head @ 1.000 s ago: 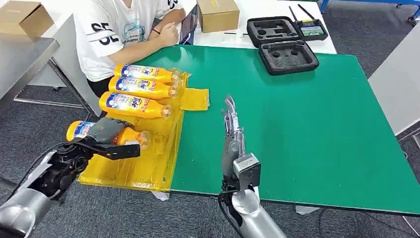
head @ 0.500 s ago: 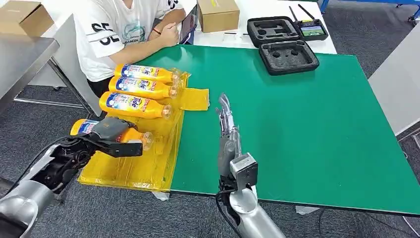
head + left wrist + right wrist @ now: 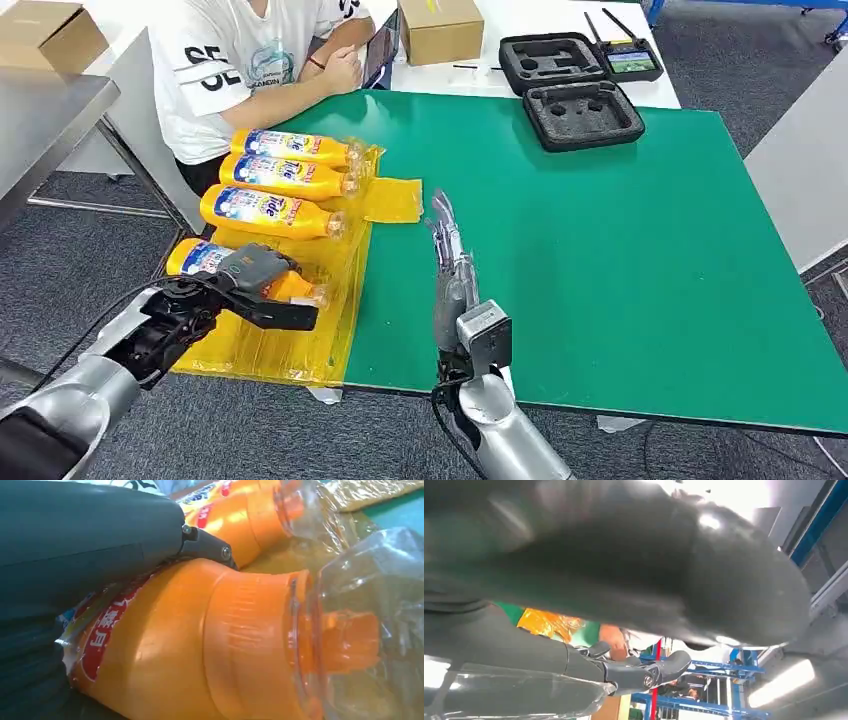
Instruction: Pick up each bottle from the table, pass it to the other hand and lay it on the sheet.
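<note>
The left hand (image 3: 248, 285) grasps an orange plastic detergent bottle (image 3: 205, 258) lying over the crinkled yellow plastic sheet (image 3: 300, 335), near three more orange bottles (image 3: 270, 211). High above the green desk (image 3: 620, 240), the right hand (image 3: 450, 262) is held released, fingers straight.

The bottle (image 3: 205, 262) was shiny orange plastic with a clear cap; the sheet (image 3: 300, 330) was crinkly, shiny yellow film; the table (image 3: 620, 250) looked smooth, dull green; the box (image 3: 440, 28) was brown cardboard.
</note>
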You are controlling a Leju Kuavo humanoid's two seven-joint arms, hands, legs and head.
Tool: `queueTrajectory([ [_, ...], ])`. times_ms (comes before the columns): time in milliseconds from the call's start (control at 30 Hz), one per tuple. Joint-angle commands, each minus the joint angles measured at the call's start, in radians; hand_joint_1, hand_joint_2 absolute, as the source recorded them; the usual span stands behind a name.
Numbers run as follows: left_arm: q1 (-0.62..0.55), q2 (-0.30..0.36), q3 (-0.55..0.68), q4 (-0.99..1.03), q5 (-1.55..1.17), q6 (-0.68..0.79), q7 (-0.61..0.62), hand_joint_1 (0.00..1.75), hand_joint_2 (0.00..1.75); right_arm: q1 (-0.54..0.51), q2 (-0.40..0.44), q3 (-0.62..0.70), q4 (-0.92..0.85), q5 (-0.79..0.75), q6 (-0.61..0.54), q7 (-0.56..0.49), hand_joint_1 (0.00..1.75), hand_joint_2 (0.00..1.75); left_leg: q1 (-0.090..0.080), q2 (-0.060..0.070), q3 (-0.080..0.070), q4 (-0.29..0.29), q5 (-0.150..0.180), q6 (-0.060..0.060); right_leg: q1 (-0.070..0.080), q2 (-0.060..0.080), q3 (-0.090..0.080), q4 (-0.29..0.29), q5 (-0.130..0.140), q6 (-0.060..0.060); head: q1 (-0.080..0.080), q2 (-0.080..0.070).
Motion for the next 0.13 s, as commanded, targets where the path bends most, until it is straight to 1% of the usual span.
queueTrajectory([
  [33, -0.068, -0.071, -0.085, 0.160, 0.004, 0.015, -0.009, 1.75, 1.75, -0.044, -0.009, 0.013, 0.084, 0.001, 0.002, -0.001, 0.00, 0.00, 0.000, -0.001, 0.003, 0.000, -0.001, 0.001, 0.001, -0.002, 0.004, -0.001, -0.001, -0.001, 0.000, 0.000],
  [67, -0.066, -0.077, -0.088, 0.160, 0.003, 0.014, -0.008, 1.75, 1.75, -0.045, -0.009, 0.012, 0.084, 0.001, 0.003, -0.001, 0.00, 0.00, 0.000, -0.001, 0.005, 0.000, -0.002, 0.001, 0.001, -0.002, 0.006, -0.001, -0.002, -0.001, 0.000, 0.000],
  [133, -0.066, -0.077, -0.088, 0.160, 0.003, 0.014, -0.008, 1.75, 1.75, -0.045, -0.009, 0.012, 0.084, 0.001, 0.003, -0.001, 0.00, 0.00, 0.000, -0.001, 0.003, -0.001, -0.001, 0.001, 0.000, -0.002, 0.004, -0.001, -0.001, -0.001, 0.000, 0.000],
])
